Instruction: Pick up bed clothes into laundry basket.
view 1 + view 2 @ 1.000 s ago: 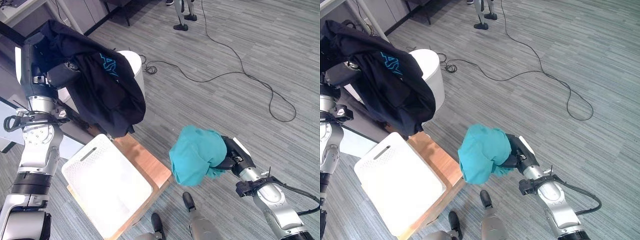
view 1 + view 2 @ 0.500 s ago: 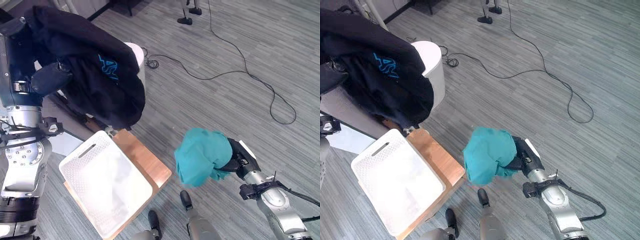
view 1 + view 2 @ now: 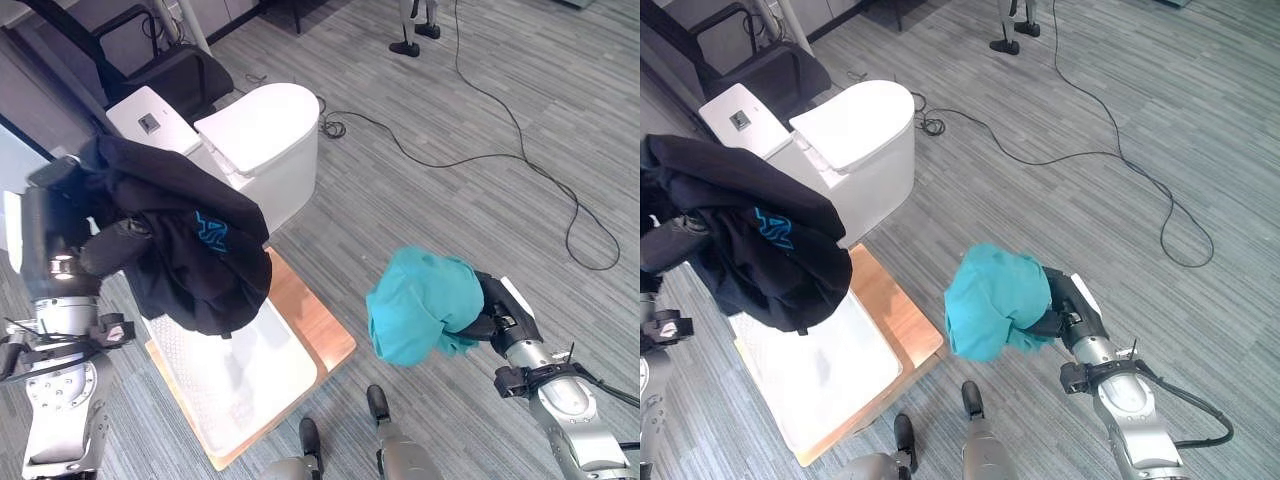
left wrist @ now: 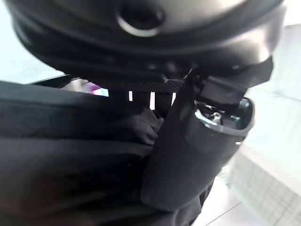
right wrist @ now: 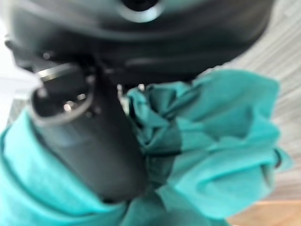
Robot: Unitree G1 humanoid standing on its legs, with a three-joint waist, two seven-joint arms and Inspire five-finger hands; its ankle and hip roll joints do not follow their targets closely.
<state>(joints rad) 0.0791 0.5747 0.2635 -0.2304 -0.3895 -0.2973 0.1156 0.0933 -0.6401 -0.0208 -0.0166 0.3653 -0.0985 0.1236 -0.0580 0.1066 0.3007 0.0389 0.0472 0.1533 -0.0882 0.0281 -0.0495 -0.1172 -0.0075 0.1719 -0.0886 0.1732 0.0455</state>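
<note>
A black garment (image 3: 190,255) with a blue print hangs from my left hand (image 4: 188,155), whose thumb and fingers are curled into the cloth (image 4: 70,155). It hangs just above the far end of the white laundry basket (image 3: 255,370), which sits on a low wooden platform (image 3: 315,325). My right hand (image 3: 497,315) is shut on a bunched teal cloth (image 3: 420,305), held in the air to the right of the platform. The right wrist view has the thumb (image 5: 89,141) pressed into the teal folds (image 5: 221,141).
A white toilet (image 3: 255,140) stands just behind the platform, with a black chair (image 3: 170,70) further back left. Grey plank floor (image 3: 450,210) lies open to the right and behind the teal cloth.
The camera has shifted, bringing the toilet into view. My left arm has lowered the black garment until it hangs over the basket. The teal cloth stays in my right hand.
</note>
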